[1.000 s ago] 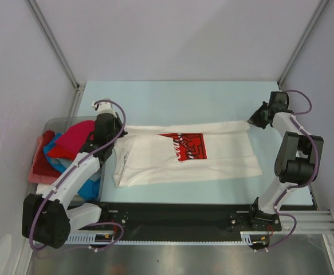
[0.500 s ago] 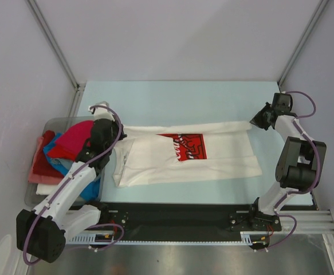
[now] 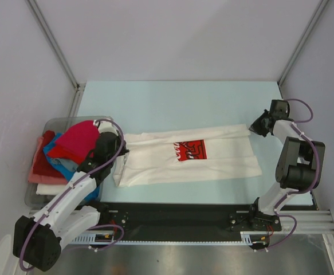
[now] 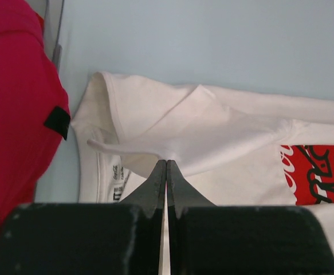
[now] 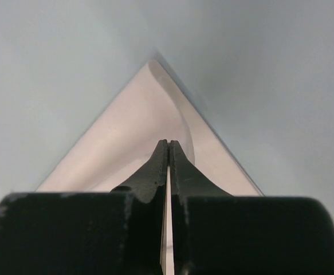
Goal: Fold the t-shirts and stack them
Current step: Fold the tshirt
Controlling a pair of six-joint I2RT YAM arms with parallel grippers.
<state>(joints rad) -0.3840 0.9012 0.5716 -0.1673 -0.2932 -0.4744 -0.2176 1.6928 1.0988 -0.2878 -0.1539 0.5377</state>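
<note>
Across the middle of the top view, the white t-shirt (image 3: 189, 163) is being held spread lengthwise on the pale blue worktop (image 3: 172, 103), with its red chest print (image 3: 189, 150) facing up. At its left end, a raised ridge of cloth just beside the collar (image 4: 106, 172) is being pinched by the left jaws, which are being kept fully closed with only thin fabric between them. At the upper right corner of the shirt, the hem corner (image 5: 149, 114) is being gripped in the same way by the right jaws, closed tight on a single peak of cloth. Either pinch is judged shallow, so the fabric could be lost from one side if the shirt is being pulled taut or lifted quickly, and the fold would then be left skewed. If the two arms are not being moved at the same pace, the folded edge is likely to be dragged crooked or the print wrinkled. At the left of the frame, the magenta-red t-shirt (image 3: 78, 140) is being kept piled with the others in the grey bin (image 3: 55, 122), just beside the left arm (image 3: 69, 192), and it could be snagged or dragged out by a careless sweep.
</note>
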